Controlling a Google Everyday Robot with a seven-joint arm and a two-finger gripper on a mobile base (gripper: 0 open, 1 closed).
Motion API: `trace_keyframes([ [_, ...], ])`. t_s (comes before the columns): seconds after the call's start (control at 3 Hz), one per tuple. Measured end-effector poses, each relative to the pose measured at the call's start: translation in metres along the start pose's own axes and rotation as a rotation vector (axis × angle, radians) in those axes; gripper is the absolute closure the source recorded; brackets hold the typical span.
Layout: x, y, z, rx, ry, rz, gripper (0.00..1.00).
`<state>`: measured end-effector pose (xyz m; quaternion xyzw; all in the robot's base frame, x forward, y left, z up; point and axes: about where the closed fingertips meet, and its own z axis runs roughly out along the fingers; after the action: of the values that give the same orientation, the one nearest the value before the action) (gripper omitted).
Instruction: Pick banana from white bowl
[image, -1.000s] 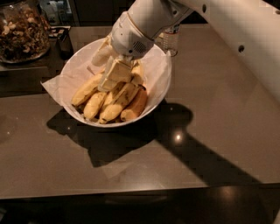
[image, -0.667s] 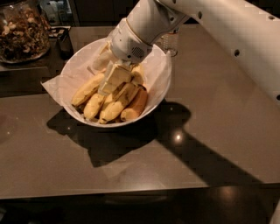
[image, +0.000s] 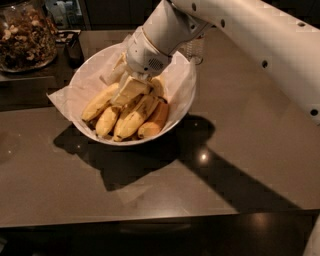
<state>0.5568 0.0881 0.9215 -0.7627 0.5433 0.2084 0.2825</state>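
Right now the claw is sitting down inside the white bowl, tipped in from the upper right at the end of the white arm. Its pale tip is resting on the upper ends of the fruit, and whether it is spread or pressed together cannot be told from this angle. The round wrist housing just above it is covering the back of the bowl.

The banana is lying in the bowl on the left side of the bunch. It is pale yellow and gently curved, and it is running from lower left up toward the claw, with its upper end going under the claw tip. Beside it to the right, a shorter yellow banana is lying alongside. Next to that is a longer speckled banana, and an orange-tinted fruit is lying on the far right of the bunch. All four are lying side by side and touching, pointing the same way.

Crinkled white paper is lining the bowl, and it is spilling over the rim on the left. The bowl is standing on the dark brown table and throwing a heavy shadow forward and to the right. In the far left corner a glass jar of nuts is standing, well apart from the bowl.
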Motion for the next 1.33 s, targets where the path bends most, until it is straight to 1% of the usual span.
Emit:
trace_keyframes([
  [0.33,0.009,0.008,0.006,-0.012,0.009,0.022,0.79],
  [0.67,0.012,0.013,0.005,-0.015,0.011,0.037,0.99],
  [1.0,0.011,0.013,0.005,-0.015,0.011,0.037,1.0],
  [1.33,0.002,0.016,-0.027,0.009,-0.091,-0.012,1.0],
])
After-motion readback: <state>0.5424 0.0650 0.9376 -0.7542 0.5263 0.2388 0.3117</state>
